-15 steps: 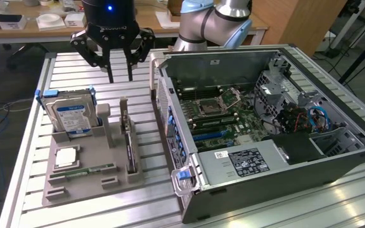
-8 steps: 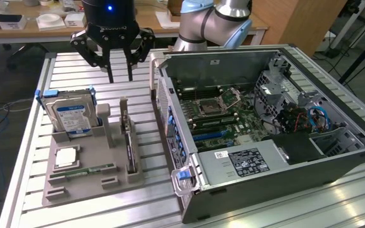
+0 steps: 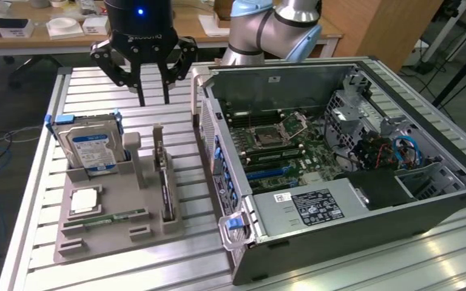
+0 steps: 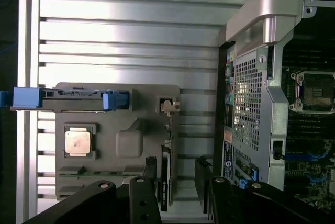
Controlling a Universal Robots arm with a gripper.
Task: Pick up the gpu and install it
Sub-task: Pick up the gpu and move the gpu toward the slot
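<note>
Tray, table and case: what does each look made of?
Tray: probably moulded or printed plastic, matte grey-beige, one piece with shaped pockets and posts.
Table: seemingly aluminium extrusion, bare silver, with long parallel ribs and slots that catch the light.
Case: likely sheet steel, dark outside and plain grey inside, with thin folded edges and a punched grille.

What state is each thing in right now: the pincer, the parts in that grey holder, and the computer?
pincer: open, empty, hanging above the grey holder.
gpu: standing on edge in its holder slot, not picked up.
hard drive: upright in its slot.
processor chip: lying flat in its recess.
memory stick: standing on its long edge in its groove.
computer case: lying on its side, side panel off, insides exposed.
</note>
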